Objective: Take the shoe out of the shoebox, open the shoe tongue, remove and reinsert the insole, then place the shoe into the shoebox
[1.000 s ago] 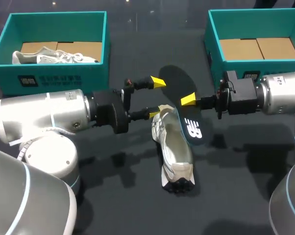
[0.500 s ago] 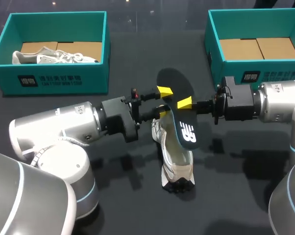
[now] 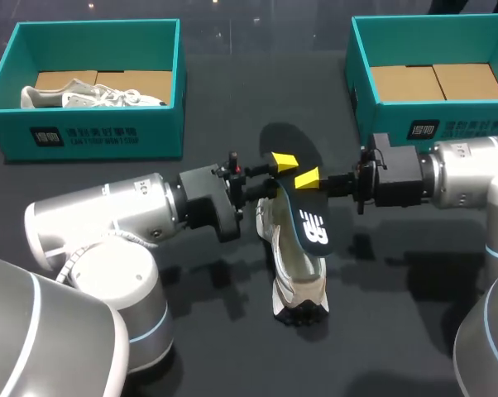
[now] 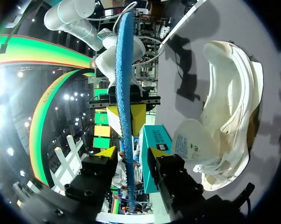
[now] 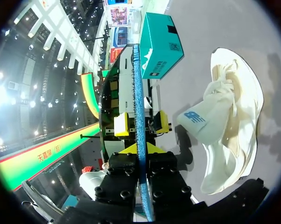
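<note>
1. Head view: the shoe (image 3: 297, 273) lies on the dark table (image 3: 232, 347), out of both boxes, between the two arms.
2. The dark insole (image 3: 307, 217) is out of the shoe and held up over its open end. Whether its lower end touches the shoe, I cannot tell.
3. The right gripper (image 3: 307, 179) comes in from the right and has the insole clamped between its two fingers, one on each face. The right wrist view shows it edge-on, pinched tight.
4. The left gripper (image 3: 275, 174) comes in from the left and meets the same insole just beside the right one.
5. Left wrist view: the insole's thin blue edge runs up between the left fingers (image 4: 105, 152), with a gap on either side. They are spread, straddling the insole without gripping it.
6. In that view the white shoe sits off to one side of the left gripper, tongue (image 4: 192, 140) folded out.
7. Back on the head view, the left teal box (image 3: 83, 136) holds a second pale shoe (image 3: 92, 98) on its cardboard floor.
8. The right teal box (image 3: 358, 74) stands behind the right arm, only cardboard showing inside.
</note>
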`<state>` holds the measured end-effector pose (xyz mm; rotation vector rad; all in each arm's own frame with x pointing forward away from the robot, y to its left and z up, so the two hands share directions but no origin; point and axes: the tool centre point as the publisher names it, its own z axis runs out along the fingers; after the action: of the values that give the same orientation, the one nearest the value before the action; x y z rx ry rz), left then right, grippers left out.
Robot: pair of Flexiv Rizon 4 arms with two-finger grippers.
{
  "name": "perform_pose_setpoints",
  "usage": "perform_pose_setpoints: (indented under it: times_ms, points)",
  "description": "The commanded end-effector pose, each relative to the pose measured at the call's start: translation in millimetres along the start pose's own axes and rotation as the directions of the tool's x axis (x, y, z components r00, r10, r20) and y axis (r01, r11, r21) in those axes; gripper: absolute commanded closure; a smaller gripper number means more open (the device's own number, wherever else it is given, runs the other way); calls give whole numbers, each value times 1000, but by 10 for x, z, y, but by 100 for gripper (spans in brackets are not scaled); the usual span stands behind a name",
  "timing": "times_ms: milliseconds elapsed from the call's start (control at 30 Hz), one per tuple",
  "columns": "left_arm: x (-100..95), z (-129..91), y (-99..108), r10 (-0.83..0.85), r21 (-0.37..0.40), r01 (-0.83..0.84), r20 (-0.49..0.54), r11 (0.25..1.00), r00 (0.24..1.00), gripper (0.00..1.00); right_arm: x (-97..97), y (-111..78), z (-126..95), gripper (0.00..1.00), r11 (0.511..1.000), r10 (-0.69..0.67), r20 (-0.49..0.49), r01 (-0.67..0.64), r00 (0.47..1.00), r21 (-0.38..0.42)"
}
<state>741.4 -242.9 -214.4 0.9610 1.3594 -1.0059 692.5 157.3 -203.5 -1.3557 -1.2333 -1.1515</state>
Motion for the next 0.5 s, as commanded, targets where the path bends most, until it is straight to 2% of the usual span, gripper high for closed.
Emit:
perform_pose_setpoints:
  times_ms: [33, 100, 200, 400, 500]
  points:
    - [-10, 6, -1, 2, -1, -2, -2, 1000, 1000, 65, -4, 12, 26, 100, 1000, 1, 8, -1, 1000, 0]
    - [-16, 6, 2, 3, -1, -3, -2, 1000, 1000, 71, -11, 16, 29, 100, 1000, 0, 11, 0, 1000, 0]
    - [-28, 9, 8, 7, -2, -7, -2, 1000, 1000, 74, -22, 23, 30, 100, 1000, -2, 15, 2, 1000, 1]
    - [-22, 35, 24, 18, -7, -18, -8, 1000, 1000, 73, -54, 19, 31, 100, 1000, 2, 17, -2, 1000, 1]
    - [-12, 50, 23, 19, -7, -19, -12, 1000, 1000, 77, -60, 9, 24, 100, 1000, 4, 16, -4, 1000, 0]
